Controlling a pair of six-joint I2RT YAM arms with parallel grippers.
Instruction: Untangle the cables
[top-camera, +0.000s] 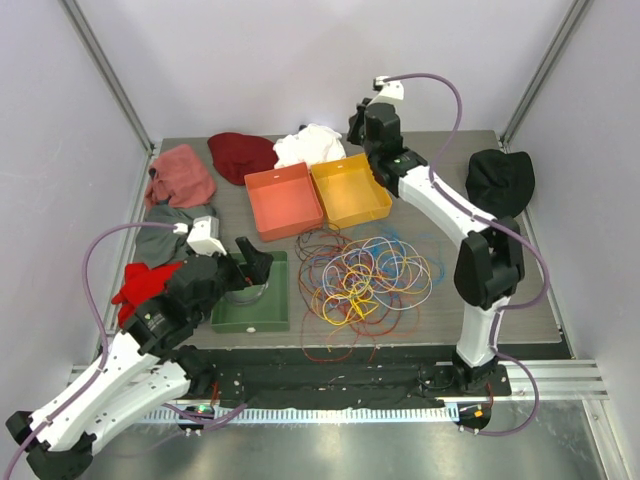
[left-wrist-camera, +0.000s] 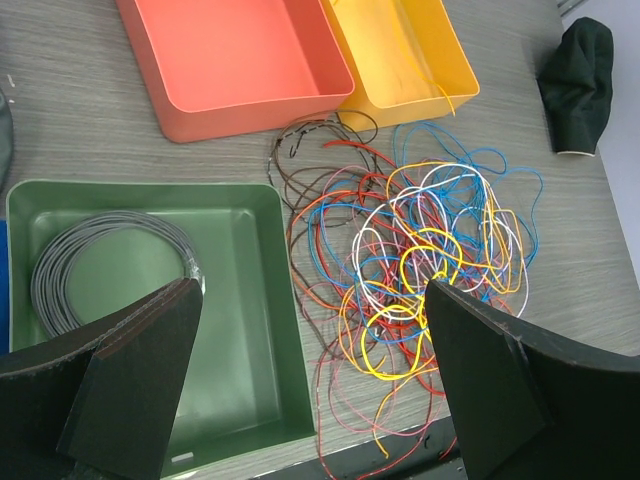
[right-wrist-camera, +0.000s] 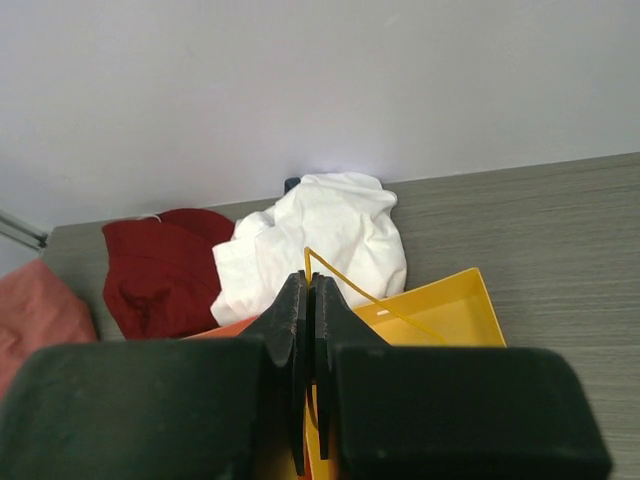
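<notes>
Nearest the lens in the left-wrist view, the two black fingers of my left hand stand wide apart at the lower corners of the frame, with nothing between them. In the right-wrist view, my right hand is pressed closed on one yellow cable, which slants down to the right over the yellow tray.

The cables lie in one loose tangle on the worktop, centre-right of the left-wrist frame, just right of the green tray and below the red tray and the yellow tray.

Handling, as I judge it: each strand is light, limp and slightly springy, with smooth insulation that may slip from a weak pinch. A pulled strand is likely to drag its neighbours. The best hold is a free end or an outer loop at the rim of the tangle, such as the blue loop at upper right or the red strands at the lower edge.

Counts:
- Trays: three.
- Grey coil: one, in the green tray.
- Cloth bundles: six in the top view, at its left, upper and right margins.
- Strands in the tangle: too interlaced to count. Red, yellow, blue, white, orange and dark brown can be told apart.
</notes>
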